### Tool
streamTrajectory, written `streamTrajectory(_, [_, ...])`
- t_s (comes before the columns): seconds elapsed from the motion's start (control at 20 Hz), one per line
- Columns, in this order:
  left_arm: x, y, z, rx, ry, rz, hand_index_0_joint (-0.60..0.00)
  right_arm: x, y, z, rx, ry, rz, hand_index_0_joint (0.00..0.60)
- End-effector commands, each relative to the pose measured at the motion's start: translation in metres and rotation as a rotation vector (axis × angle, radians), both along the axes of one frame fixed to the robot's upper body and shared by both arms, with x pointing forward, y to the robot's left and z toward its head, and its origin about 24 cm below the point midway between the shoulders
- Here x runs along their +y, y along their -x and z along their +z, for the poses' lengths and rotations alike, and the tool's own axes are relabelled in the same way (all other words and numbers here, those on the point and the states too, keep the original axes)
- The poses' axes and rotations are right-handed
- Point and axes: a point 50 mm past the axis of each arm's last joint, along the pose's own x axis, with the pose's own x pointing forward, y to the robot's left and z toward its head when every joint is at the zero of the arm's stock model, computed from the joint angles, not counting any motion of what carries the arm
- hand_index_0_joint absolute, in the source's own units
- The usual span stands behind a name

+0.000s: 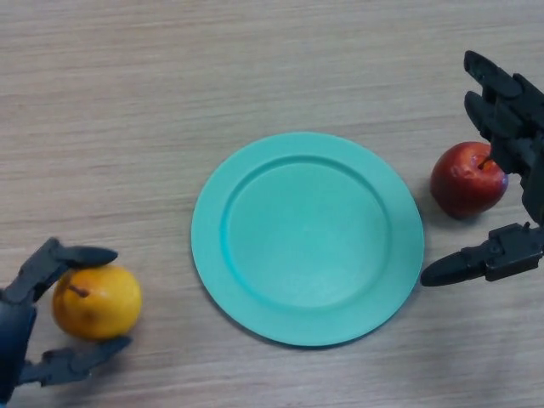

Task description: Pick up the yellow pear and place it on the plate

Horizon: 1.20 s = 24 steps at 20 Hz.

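The yellow pear (97, 302) lies on the wooden table at the lower left, its stem pointing up and left. My left hand (25, 297) comes in from the lower left corner and is closed round the pear, one finger along its top and the thumb under its bottom edge. The teal plate (255, 178) sits in the middle of the table with nothing on it, its rim a short way to the right of the pear. My right hand (514, 123) is open at the right edge, fingers spread.
A red apple (463, 180) lies just right of the plate's rim, lower than my right hand's fingers and thumb, with the fingers not touching it. The wooden table (127, 102) stretches bare across the far side.
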Motion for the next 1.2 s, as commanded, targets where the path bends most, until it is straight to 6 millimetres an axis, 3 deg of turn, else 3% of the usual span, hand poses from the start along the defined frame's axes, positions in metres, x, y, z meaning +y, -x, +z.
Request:
streamTrajectory(0.05, [0.010,-0.001,0.038,-0.217,-0.055,0.030,-0.600,-0.009,0.010,0.037,-0.226,-0.005,-0.016,0.000])
streamTrajectory(0.25, [-0.014,-0.025,0.060,-0.296,-0.119,-0.018,-0.600,-0.009,0.013,0.035,-0.237,0.000,-0.025,0.000])
streamTrajectory(0.55, [-0.078,-0.056,0.075,-0.287,-0.087,-0.269,-0.600,-0.009,0.017,0.037,-0.204,-0.009,-0.013,0.000])
streamTrajectory(0.7, [-0.107,-0.074,0.075,-0.282,-0.067,-0.316,-0.600,-0.009,0.020,0.039,-0.201,-0.032,-0.010,0.000])
streamTrajectory(0.8, [-0.115,-0.082,0.074,-0.267,-0.050,-0.322,-0.600,-0.010,0.022,0.040,-0.205,-0.035,-0.009,0.000])
streamTrajectory(0.9, [-0.127,-0.091,0.061,-0.209,-0.068,-0.328,-0.600,-0.012,0.022,0.041,-0.229,-0.021,-0.027,0.000])
streamTrajectory(1.2, [-0.141,-0.096,0.049,-0.002,0.111,-0.345,-0.600,-0.014,0.021,0.040,-0.236,-0.001,-0.047,0.000])
